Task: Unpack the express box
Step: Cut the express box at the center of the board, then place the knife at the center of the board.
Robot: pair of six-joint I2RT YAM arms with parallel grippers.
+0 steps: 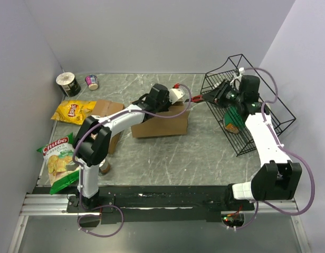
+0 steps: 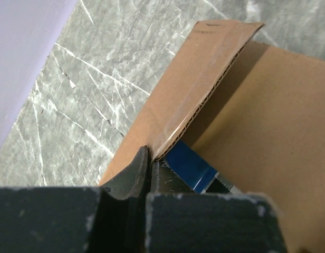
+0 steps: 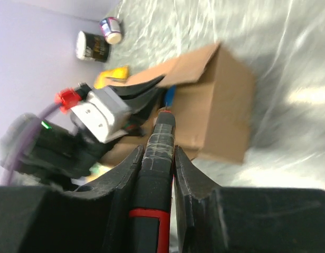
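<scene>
Pinching box flap (image 2: 204, 89) edge with left claw (image 2: 152, 164).

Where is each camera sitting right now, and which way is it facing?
Top external: above and behind the bases, looking down on the table; both arms reach toward the box.
Left wrist: behind the shut left claw, facing the box's flap.
Right wrist: behind the right claw, shut on a tool, facing the box.
Shared: all three show the box; top and right wrist also show the left arm.
</scene>
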